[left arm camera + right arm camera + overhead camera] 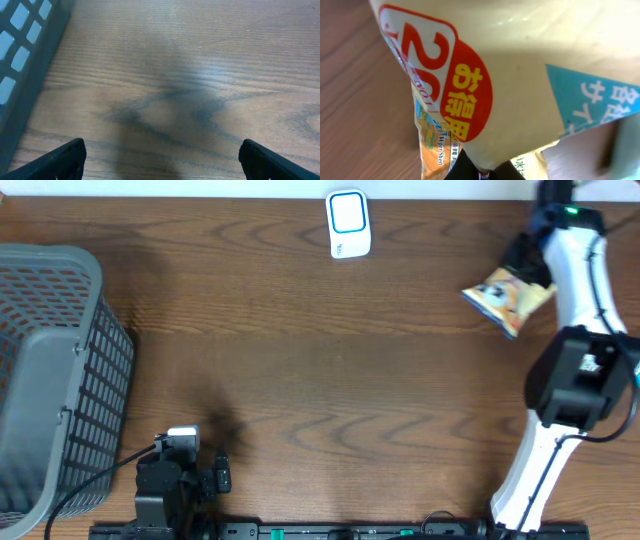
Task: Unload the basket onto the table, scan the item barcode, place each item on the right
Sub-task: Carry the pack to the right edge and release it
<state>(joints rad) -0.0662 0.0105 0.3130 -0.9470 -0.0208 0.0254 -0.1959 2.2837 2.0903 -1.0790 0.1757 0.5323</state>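
right gripper (527, 262) clamped on snack bag (505, 295). bag sits at the far right end of the table (330, 360), well to the right of the scanner (348, 225). left gripper (160, 155) jaws wide apart, low over the wood, just beside the basket (100, 370).

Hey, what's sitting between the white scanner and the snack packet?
Nothing: in the overhead view only bare wooden table separates the white scanner from the snack packet.
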